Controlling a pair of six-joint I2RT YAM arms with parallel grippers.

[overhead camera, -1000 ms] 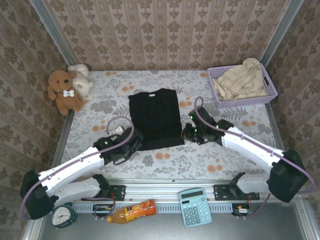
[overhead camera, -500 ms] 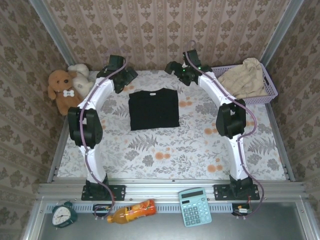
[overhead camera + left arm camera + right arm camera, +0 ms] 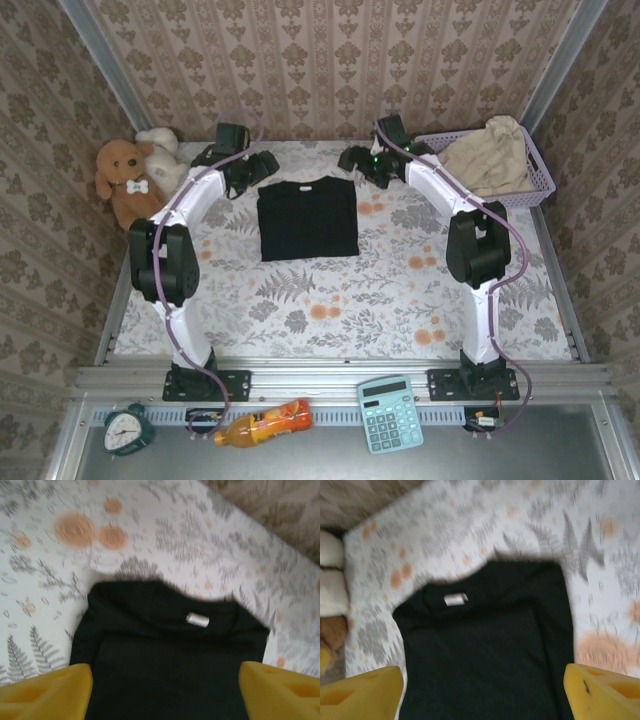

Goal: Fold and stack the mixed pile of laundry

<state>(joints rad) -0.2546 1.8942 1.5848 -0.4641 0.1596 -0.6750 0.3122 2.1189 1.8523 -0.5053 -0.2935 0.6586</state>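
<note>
The black piece [image 3: 308,218] of the laundry pile lies flat as a neat rectangle on the floral table at the far middle, its white neck label [image 3: 197,620] facing up. My left gripper [image 3: 260,166] hovers just off its far left corner, open, yellow fingers [image 3: 47,690] wide apart with nothing between them. At the far right corner my right gripper [image 3: 353,160] is likewise open and empty, and its wrist view looks down on the black piece [image 3: 485,645]. The pale beige piece [image 3: 485,160] sits crumpled in the lavender basket [image 3: 536,180].
Brown and cream plush toys [image 3: 135,178] sit at the far left by the wall. A clock [image 3: 128,430], an orange bottle [image 3: 262,423] and a teal calculator [image 3: 390,412] lie on the near shelf. Patterned walls close the back and sides.
Both grippers carried the black piece's near edge to its far edge, halving its length, then let go and opened. In the last half second they dropped slightly lower near the far corners.
</note>
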